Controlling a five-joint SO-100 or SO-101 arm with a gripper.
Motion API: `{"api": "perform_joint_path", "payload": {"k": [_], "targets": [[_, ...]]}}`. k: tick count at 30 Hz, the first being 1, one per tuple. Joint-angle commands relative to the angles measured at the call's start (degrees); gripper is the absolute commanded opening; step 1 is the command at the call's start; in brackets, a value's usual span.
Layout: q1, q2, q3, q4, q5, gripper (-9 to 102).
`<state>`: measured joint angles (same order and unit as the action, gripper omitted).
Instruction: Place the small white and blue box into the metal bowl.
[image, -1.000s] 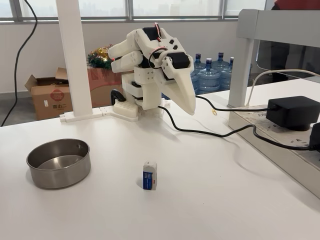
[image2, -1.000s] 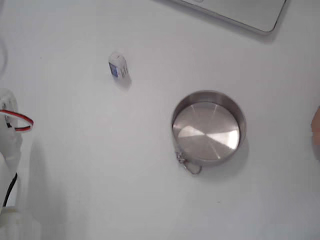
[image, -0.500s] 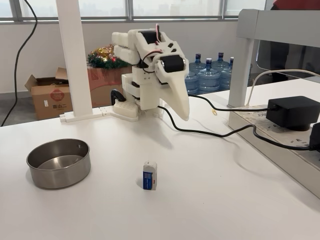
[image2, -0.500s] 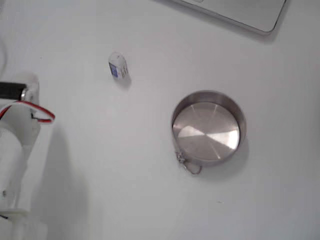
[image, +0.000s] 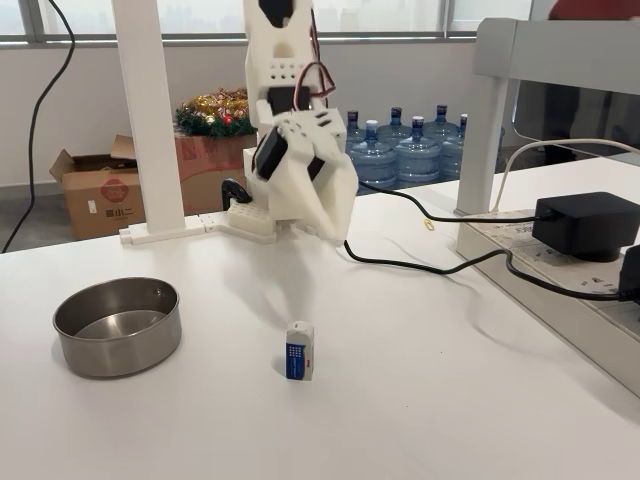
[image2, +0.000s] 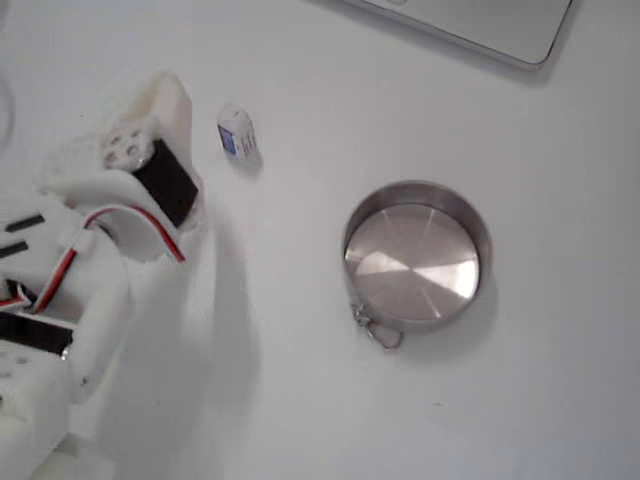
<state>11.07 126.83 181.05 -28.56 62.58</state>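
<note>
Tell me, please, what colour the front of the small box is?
Blue with small white marks, clearest in a fixed view: the small box.

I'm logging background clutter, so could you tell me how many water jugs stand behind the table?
6 visible: a cluster behind the arm, at and; others may be hidden behind it.

This is an office or lab workspace. A white table (image: 420, 400) stands before a long band of windows (image: 350, 15). On the floor behind are large water-cooler bottles (image: 415, 150) and an open cardboard box (image: 100, 190) beside Christmas decorations (image: 212, 110). A power strip (image: 545, 265) carries a black adapter (image: 587, 225).
</note>
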Motion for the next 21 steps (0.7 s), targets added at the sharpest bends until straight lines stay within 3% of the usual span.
{"api": "perform_joint_path", "payload": {"k": [1, 21], "targets": [[1.32, -5.62, 2.81, -6.06, 2.81, -3], [3.6, -15.91, 2.55, -8.17, 22.41, -1]]}}
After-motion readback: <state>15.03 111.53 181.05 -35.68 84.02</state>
